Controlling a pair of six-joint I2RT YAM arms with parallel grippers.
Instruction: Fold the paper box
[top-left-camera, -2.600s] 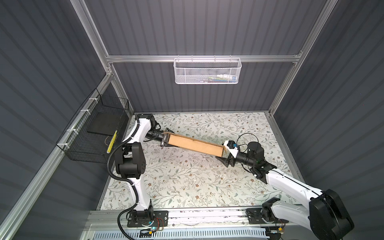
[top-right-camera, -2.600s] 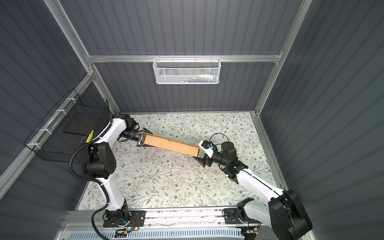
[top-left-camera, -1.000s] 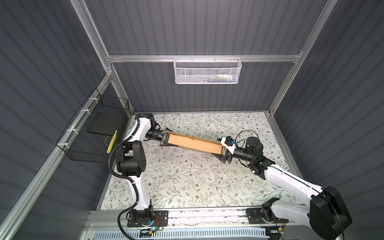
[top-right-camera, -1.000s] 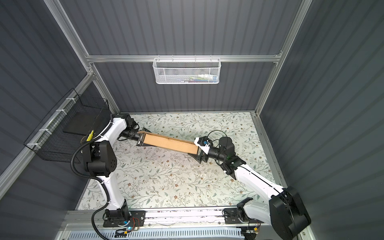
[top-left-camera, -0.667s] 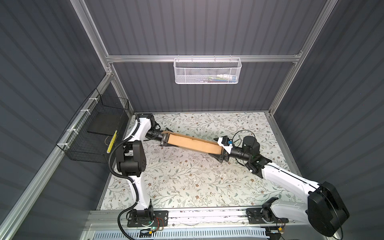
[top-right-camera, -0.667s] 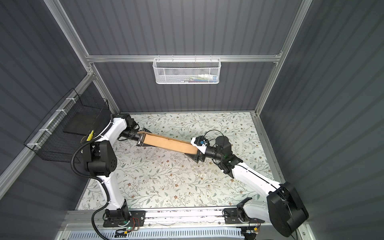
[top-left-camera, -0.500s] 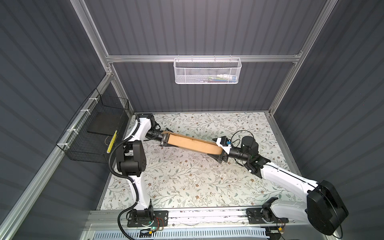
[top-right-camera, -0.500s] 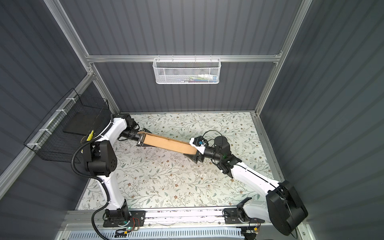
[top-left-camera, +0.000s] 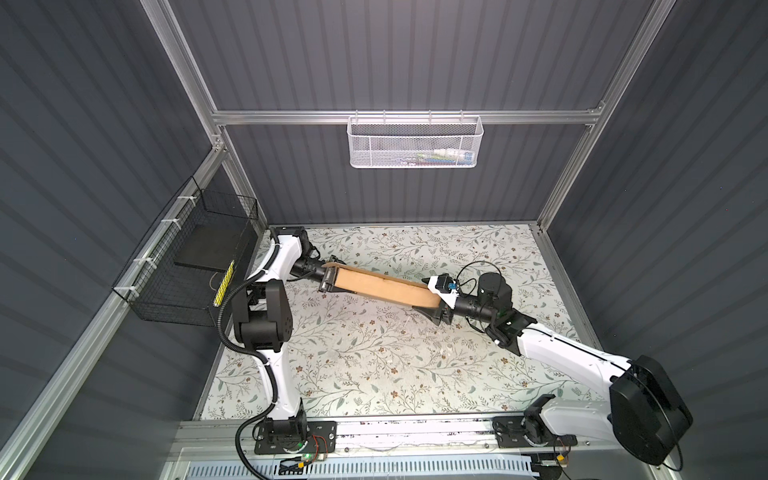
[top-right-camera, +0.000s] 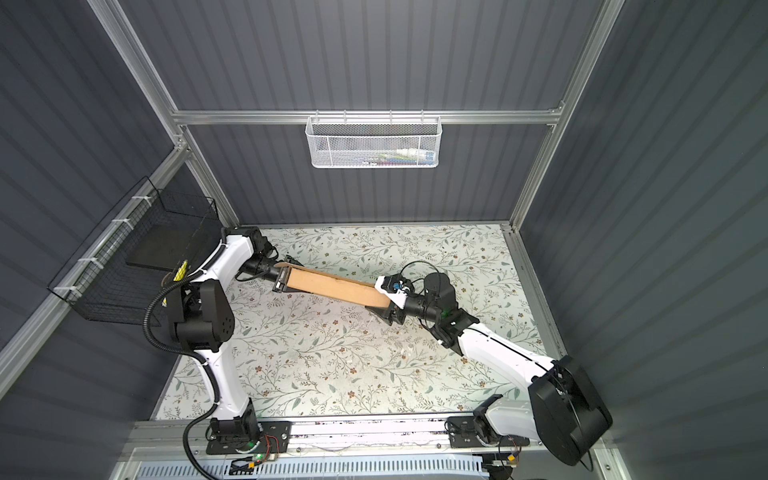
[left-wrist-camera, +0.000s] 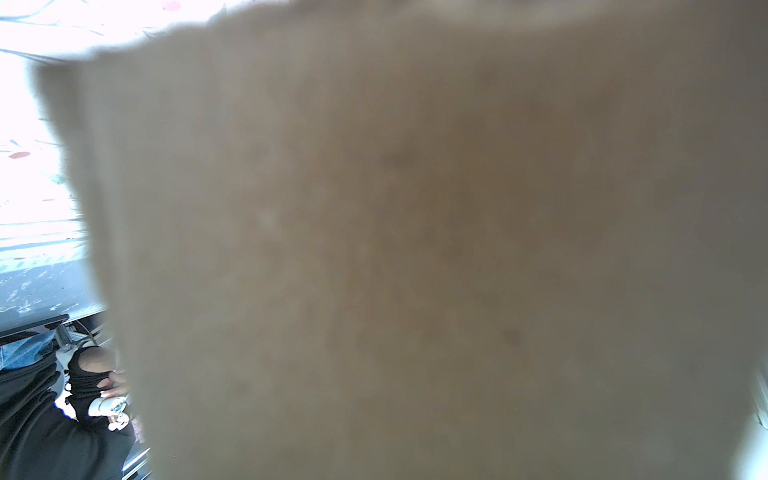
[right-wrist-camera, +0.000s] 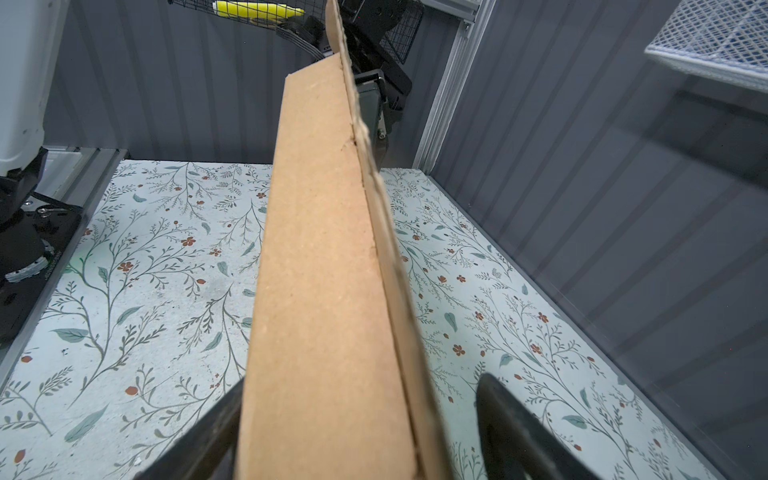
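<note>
Floral-patterned tabletop (top-left-camera: 374, 365) sits inside dark grey ribbed walls. Over it, the paper box (top-left-camera: 382, 286) stands on edge, spanning between both arms. The left gripper (top-left-camera: 328, 279) is clamped on one end. The right gripper (top-left-camera: 435, 306) straddles the other end, jaws apart: one finger (right-wrist-camera: 511, 428) stands clear of the cardboard.

The right gripper (top-left-camera: 430, 301) has advanced, seemingly straddling the paper box (top-left-camera: 374, 285) end.
</note>
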